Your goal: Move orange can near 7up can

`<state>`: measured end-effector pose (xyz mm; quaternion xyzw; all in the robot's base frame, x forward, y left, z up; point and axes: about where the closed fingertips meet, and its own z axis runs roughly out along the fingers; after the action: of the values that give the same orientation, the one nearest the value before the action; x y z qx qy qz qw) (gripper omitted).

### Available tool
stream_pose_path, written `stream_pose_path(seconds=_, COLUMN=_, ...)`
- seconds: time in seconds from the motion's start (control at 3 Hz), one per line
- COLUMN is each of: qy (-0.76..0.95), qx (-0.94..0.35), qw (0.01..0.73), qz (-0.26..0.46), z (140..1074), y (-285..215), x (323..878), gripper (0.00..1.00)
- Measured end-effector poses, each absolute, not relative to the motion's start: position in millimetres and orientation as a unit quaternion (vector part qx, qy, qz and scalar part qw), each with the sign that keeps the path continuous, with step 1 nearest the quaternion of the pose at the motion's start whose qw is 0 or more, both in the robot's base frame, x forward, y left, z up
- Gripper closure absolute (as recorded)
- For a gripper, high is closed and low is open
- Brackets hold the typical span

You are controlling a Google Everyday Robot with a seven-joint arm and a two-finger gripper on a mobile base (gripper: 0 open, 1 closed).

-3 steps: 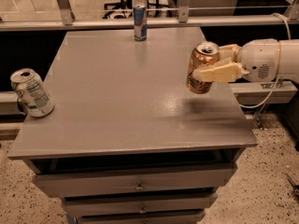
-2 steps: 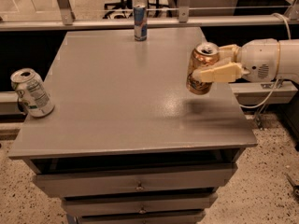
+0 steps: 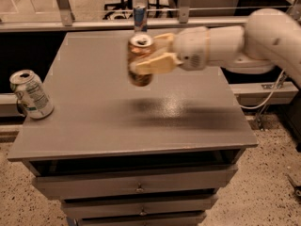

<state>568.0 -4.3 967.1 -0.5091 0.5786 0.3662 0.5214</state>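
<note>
The hand (image 3: 151, 55) is clamped on the orange can (image 3: 139, 76), above the desk (image 3: 141, 126); the 7up can (image 3: 32, 94) stands well beyond its fingertips.

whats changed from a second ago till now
The hand, shut on the orange can, carried it left from above the right edge of the table to above its middle, closer to the 7up can. The grip was not released. The 7up can at the left edge and the slim blue can at the far edge stayed put.
</note>
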Motion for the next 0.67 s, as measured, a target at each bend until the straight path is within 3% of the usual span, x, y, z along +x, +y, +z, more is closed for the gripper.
stream_pose_path(seconds=0.67, qy=0.559, qx=-0.536, qw=0.493, qz=0.398, z=939.5, y=108.9, x=566.6, gripper=1.00)
